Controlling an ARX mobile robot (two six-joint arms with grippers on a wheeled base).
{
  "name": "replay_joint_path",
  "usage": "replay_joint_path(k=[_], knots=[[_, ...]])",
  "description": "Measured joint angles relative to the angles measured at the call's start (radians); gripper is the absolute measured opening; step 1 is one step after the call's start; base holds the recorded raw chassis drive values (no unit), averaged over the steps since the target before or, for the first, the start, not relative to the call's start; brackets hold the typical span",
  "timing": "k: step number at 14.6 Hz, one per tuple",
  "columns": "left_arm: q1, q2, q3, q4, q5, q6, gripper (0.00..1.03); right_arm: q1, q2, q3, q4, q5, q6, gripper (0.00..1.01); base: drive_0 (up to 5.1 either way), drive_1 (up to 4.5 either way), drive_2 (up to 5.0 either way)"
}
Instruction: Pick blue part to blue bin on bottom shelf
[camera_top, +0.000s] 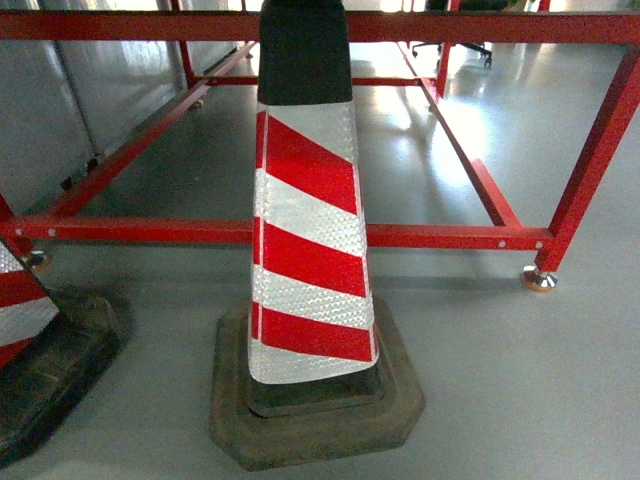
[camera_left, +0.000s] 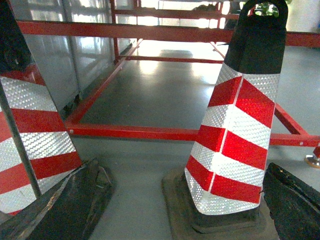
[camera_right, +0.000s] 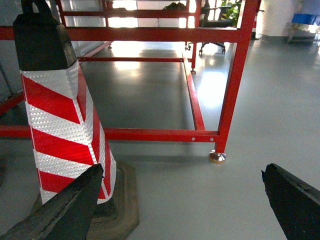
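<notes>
Striped cone (camera_top: 305, 230) on black base, centre floor; second cone (camera_top: 25, 310) at left; red frame (camera_top: 450, 237) behind. Both claws apart, empty: left claw (camera_left: 185, 210), right claw (camera_right: 180, 210).

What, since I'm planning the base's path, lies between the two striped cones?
Only bare grey floor lies between the left cone and the right cone, shown in the left wrist view; the red frame rail runs behind the gap.
</notes>
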Motion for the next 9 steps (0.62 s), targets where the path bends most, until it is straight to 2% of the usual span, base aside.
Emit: replay_joint_path(k=[9], knots=[[0.0,0.0,0.0,0.0,0.0,0.0,0.98,0.0,0.0,0.0,0.0,0.0,0.0,0.98,0.0,0.0,0.0]])
